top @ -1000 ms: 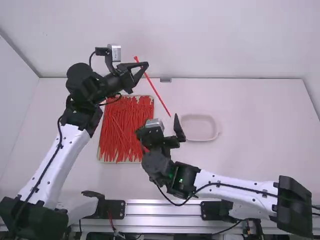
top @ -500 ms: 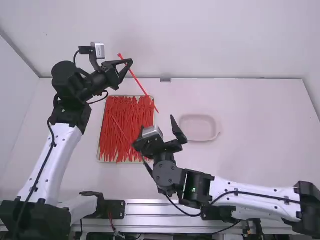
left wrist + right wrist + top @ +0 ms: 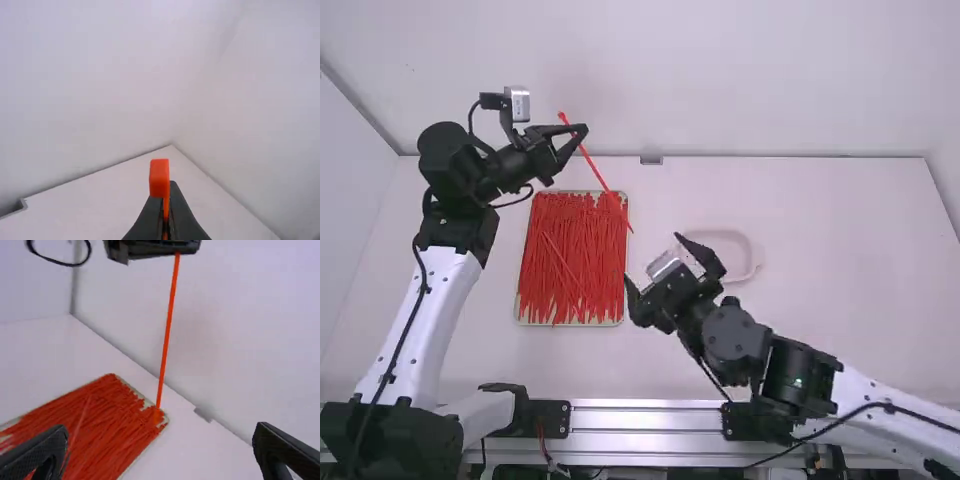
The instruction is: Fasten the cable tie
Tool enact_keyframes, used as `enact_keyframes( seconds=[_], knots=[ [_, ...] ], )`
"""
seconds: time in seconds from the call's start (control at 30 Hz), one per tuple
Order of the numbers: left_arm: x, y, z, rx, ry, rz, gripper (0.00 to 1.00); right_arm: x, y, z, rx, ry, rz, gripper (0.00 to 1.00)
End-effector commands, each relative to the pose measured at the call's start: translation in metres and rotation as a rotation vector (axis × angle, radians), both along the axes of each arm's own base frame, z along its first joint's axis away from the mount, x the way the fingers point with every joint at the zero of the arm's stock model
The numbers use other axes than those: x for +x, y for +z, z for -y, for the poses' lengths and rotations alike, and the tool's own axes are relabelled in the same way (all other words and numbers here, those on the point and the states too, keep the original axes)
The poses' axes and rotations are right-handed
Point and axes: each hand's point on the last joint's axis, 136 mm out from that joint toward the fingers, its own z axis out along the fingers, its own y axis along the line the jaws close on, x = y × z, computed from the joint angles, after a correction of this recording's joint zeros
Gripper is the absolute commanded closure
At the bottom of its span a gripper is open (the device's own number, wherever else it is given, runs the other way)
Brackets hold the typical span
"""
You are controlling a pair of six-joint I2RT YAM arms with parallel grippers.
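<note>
My left gripper (image 3: 572, 134) stays clamped on the tie (image 3: 595, 170). My right gripper (image 3: 667, 272), open and empty, has swung right, so threading hasn't begun.

In the left wrist view, the strap of the cable tie (image 3: 159, 177) is hidden between the closed fingers of the left gripper (image 3: 164, 210). The right gripper (image 3: 655, 260) covers the left end of the white dish (image 3: 745, 250). The right wrist view's edge cuts off the pile of red ties (image 3: 100, 425).
</note>
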Motion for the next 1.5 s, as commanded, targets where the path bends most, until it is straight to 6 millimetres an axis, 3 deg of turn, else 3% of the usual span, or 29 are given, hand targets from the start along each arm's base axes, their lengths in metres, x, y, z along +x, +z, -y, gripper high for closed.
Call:
enact_keyframes(
  seconds=[0.0, 0.23, 0.57, 0.77, 0.93, 1.23, 1.47],
  knots=[
    [-0.027, 0.018, 0.015, 0.026, -0.133, 0.082, 0.99, -0.019, 0.019, -0.007, 0.076, 0.182, -0.025, 0.02],
    [-0.063, 0.026, 0.03, 0.055, -0.352, 0.162, 0.99, -0.016, 0.025, 0.018, 0.108, 0.256, -0.047, 0.02],
    [-0.084, 0.02, 0.036, 0.105, -0.474, 0.22, 0.99, 0.004, 0.013, 0.02, 0.161, 0.388, -0.17, 0.02],
    [-0.086, 0.017, 0.038, 0.108, -0.509, 0.215, 0.99, 0.022, 0.006, 0.02, 0.206, 0.499, -0.242, 0.02],
    [-0.097, 0.014, 0.053, 0.136, -0.584, 0.3, 0.99, 0.028, 0.002, 0.019, 0.239, 0.684, -0.277, 0.02],
    [-0.079, 0.01, 0.073, 0.112, -0.561, 0.296, 0.99, 0.038, -0.019, 0.026, 0.289, 1.019, -0.327, 0.02],
    [-0.067, 0.006, 0.09, 0.106, -0.627, 0.282, 0.98, 0.05, -0.04, 0.017, 0.312, 1.103, -0.387, 0.02]
  ],
)
